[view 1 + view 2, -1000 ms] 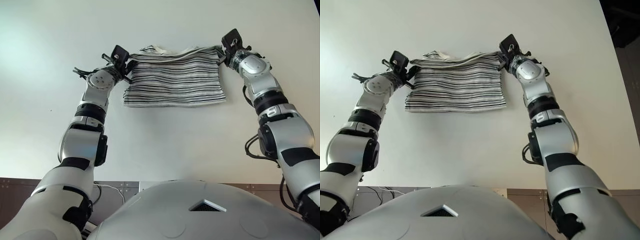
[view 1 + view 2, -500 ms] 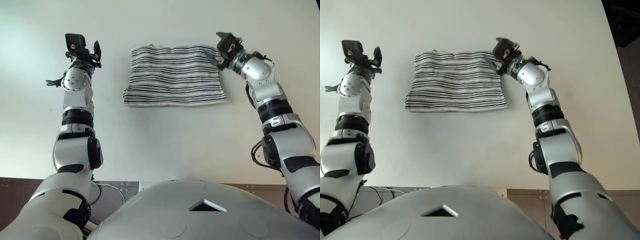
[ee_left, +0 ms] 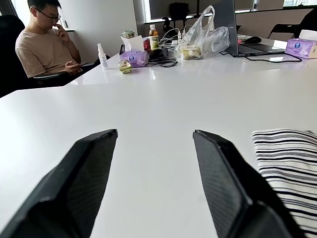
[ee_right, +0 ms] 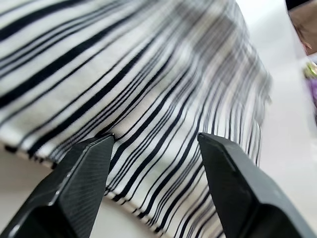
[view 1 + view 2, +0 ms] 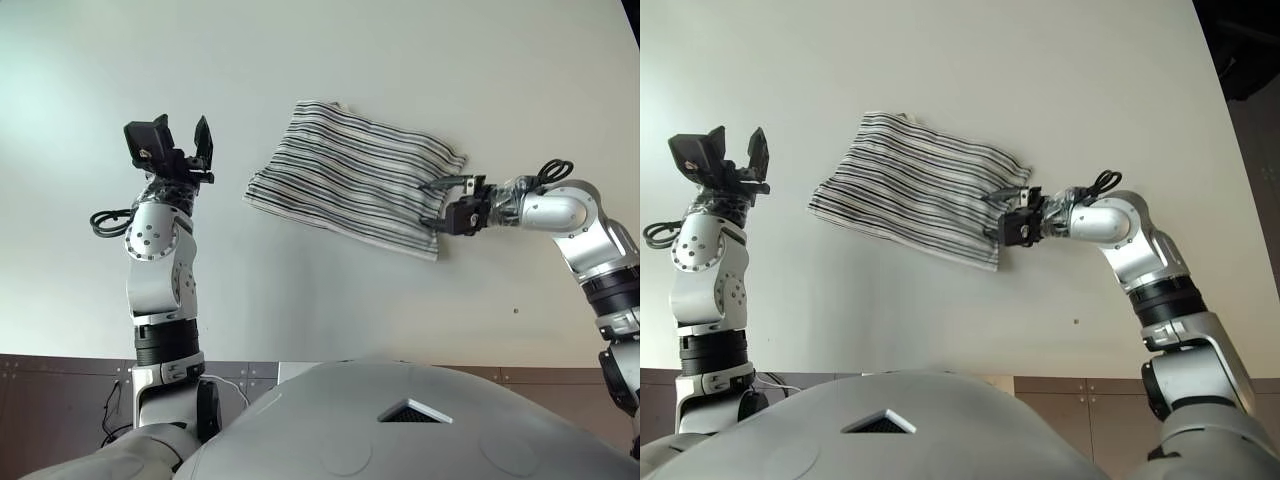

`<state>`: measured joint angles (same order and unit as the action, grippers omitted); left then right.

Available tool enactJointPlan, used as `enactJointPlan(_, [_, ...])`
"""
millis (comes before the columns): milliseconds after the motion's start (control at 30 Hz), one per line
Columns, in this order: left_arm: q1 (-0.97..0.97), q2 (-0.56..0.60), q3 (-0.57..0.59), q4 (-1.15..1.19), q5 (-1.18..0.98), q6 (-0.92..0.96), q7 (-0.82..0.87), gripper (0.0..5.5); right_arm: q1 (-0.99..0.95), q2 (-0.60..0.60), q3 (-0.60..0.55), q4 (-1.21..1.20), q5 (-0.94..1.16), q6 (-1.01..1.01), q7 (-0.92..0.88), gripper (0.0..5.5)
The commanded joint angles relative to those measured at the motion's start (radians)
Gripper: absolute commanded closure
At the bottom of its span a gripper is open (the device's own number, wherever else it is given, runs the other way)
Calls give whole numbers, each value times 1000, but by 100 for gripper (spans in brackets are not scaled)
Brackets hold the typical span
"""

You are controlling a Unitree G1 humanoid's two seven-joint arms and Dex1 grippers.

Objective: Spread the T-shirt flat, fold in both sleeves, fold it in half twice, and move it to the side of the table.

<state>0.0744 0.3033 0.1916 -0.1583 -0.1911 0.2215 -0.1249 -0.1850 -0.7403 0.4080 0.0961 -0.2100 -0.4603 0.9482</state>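
Now: T-shirt (image 5: 350,180) lies on the white table (image 5: 300,300) as a compact striped rectangle, layered at its edges and skewed at an angle to the table's sides. No sleeves showing (tucked inside, by my reading), so the spreading, the sleeve folds and the first halving look done. Left to do: the second halving, then the move to the table's side. The shirt sits roughly mid-table, a little toward the robot's right, so I judge that step unfinished. Right gripper (image 4: 156,138) is low at the shirt's near right corner, fingers spread wide, striped cloth just ahead of the tips. Nothing is clamped, and I cannot tell if they touch it. Left gripper (image 3: 154,133) is raised well off to the shirt's left, fingers wide apart, holding nothing.
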Motion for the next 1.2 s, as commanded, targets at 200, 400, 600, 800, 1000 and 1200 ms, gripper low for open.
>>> enactJointPlan(200, [10,-10,-24,-48,20,85,-7,267,91,315,237,-406,0,544,-29,240])
enactJointPlan(400, [56,2,-5,-141,-1,148,-40,267,55,431,106,-640,104,775,-101,240])
enactJointPlan(600, [79,-87,-16,-128,40,111,41,267,-77,115,-103,-309,41,566,-59,240])
enactJointPlan(800, [60,-102,-43,-85,70,85,37,267,96,-11,26,-21,-193,249,-179,240])
enactJointPlan(1000, [79,-83,-48,-115,76,106,17,267,291,47,127,-400,-150,378,-124,240])
enactJointPlan(1200, [34,-18,-42,-83,95,129,-23,267,305,268,282,-558,-234,637,-151,240])
